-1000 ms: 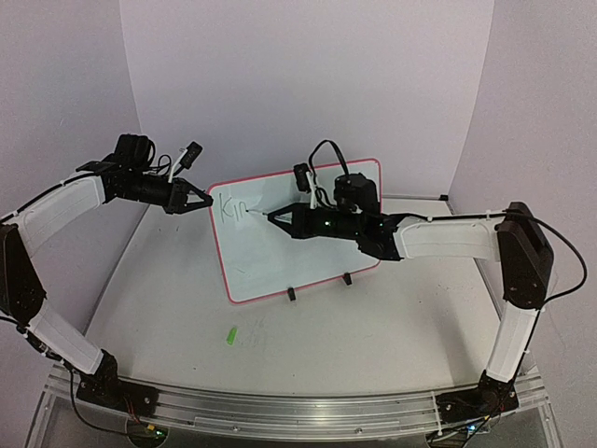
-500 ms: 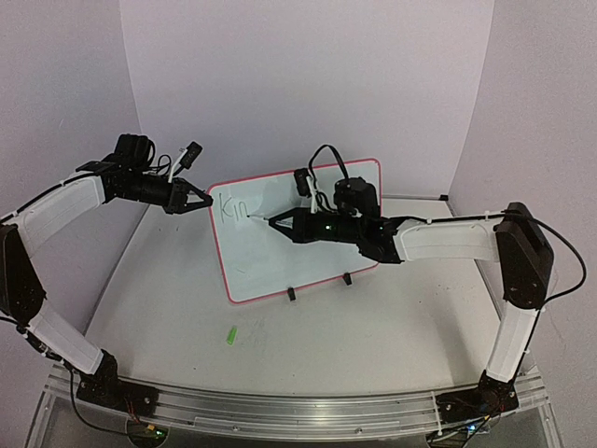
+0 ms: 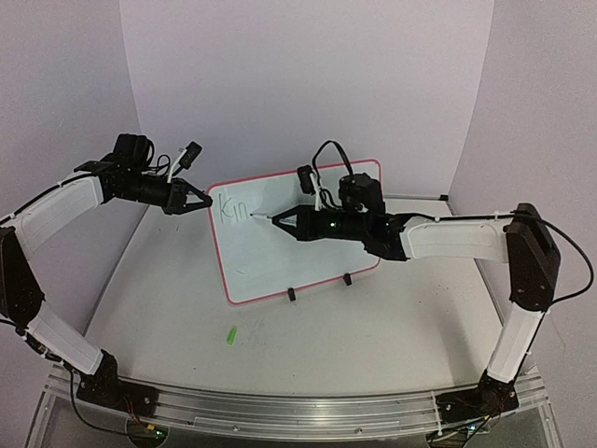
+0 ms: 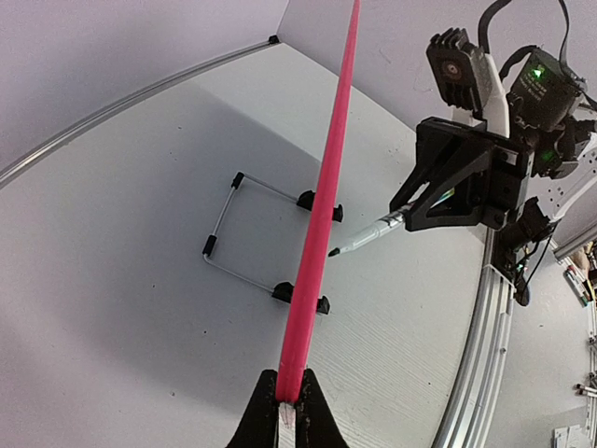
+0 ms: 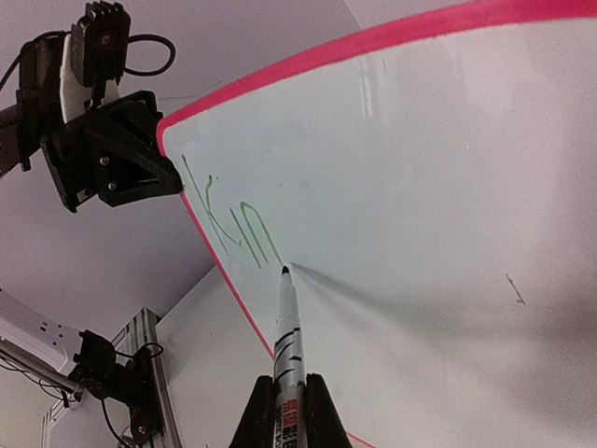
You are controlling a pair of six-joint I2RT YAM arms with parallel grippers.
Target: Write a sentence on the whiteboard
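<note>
Two arms at the whiteboard [image 3: 308,257], propped on its wire stand [image 4: 224,219] mid-table [image 3: 373,327], left gripper [image 3: 203,199] pinching its pink top-left rim, right gripper [image 3: 280,221] clamped on a marker [image 5: 284,327], tip against the board just after green letters [image 3: 231,209] "Kin".

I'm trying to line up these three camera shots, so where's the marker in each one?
Top external: marker centre, tip at the whiteboard, right of the green letters.
Left wrist: marker right of centre, pointing left toward the pink-red rim.
Right wrist: marker bottom centre, tip up.
Shared landmark: the whiteboard's pink-red rim.
</note>
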